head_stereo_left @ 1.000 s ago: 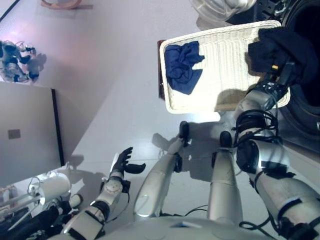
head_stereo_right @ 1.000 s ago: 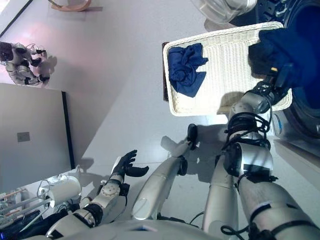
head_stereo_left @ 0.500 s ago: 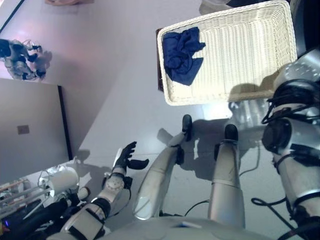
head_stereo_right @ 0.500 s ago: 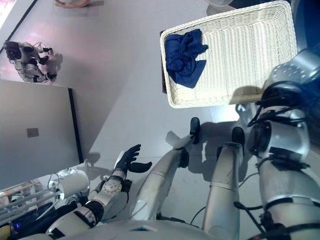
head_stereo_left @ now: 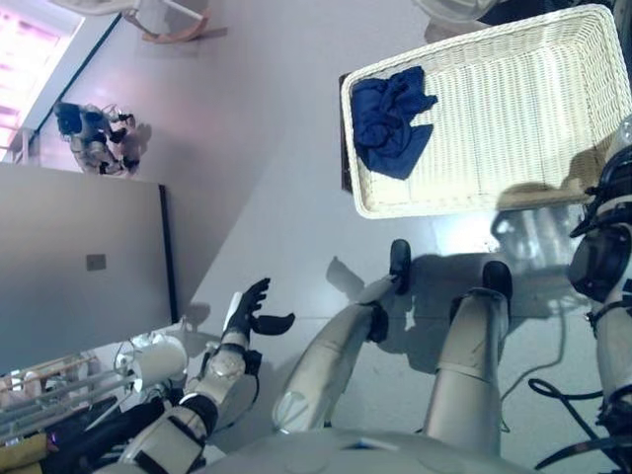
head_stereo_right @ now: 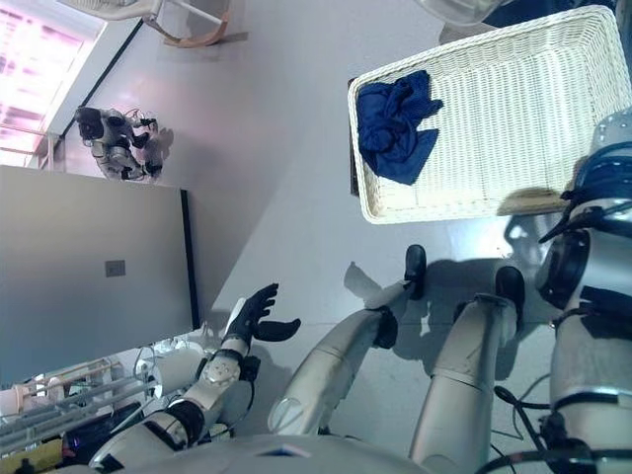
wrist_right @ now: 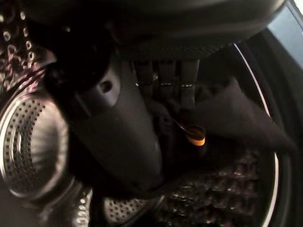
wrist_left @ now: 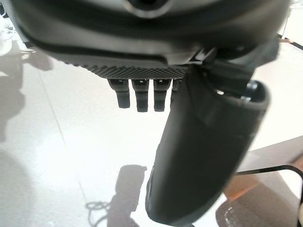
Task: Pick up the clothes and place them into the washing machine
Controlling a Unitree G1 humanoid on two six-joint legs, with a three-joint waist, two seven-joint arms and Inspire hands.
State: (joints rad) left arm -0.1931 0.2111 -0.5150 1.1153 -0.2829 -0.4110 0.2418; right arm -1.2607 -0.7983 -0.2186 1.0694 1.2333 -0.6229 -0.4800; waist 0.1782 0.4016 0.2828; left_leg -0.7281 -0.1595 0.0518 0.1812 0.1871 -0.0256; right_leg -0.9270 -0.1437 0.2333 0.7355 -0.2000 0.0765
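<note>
A white wicker basket (head_stereo_left: 513, 109) stands at the upper right, with a crumpled blue cloth (head_stereo_left: 390, 123) in its left end. My right arm (head_stereo_left: 604, 259) reaches past the right edge of the eye views. In the right wrist view my right hand (wrist_right: 118, 127) is inside the washing machine's perforated drum (wrist_right: 33, 142), its fingers curled on a dark garment (wrist_right: 236, 118) with an orange tag. My left hand (head_stereo_left: 245, 314) hangs open and empty at the lower left, above the floor; it also shows in the left wrist view (wrist_left: 203, 156).
The basket rests on a dark brown box (head_stereo_left: 346, 148) whose edge shows at its left. A grey panel (head_stereo_left: 79, 267) stands at the left, a small robot figure (head_stereo_left: 94, 138) lies on the floor behind it, and wooden chair legs (head_stereo_left: 178, 25) stand at the top.
The camera has shifted. My right hand has carried the dark garment from the basket's right end, out of the eye views, into the drum. My left hand has moved slightly.
</note>
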